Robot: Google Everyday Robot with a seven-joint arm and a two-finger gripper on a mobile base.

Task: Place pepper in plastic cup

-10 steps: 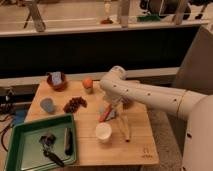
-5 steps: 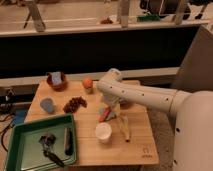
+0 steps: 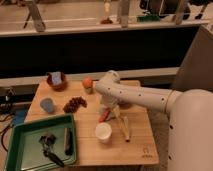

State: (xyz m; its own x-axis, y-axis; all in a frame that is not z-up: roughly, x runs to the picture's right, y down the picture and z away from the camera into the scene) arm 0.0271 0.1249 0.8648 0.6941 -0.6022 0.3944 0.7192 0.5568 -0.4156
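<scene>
The slim orange-red pepper is at the middle of the wooden table, right under my gripper. The gripper comes down from the white arm and is at the pepper's upper end. The small light-blue plastic cup stands upright near the table's left edge, well to the left of the gripper, with the dark grape bunch between them.
A white cup stands just in front of the pepper. A pale yellow long object lies to its right. A round orange fruit and a brown bowl are at the back. A green tray with dark tools sits front left.
The arm has swung a little to the left over the table's middle, and the gripper stays at the pepper. The other objects have not moved.
</scene>
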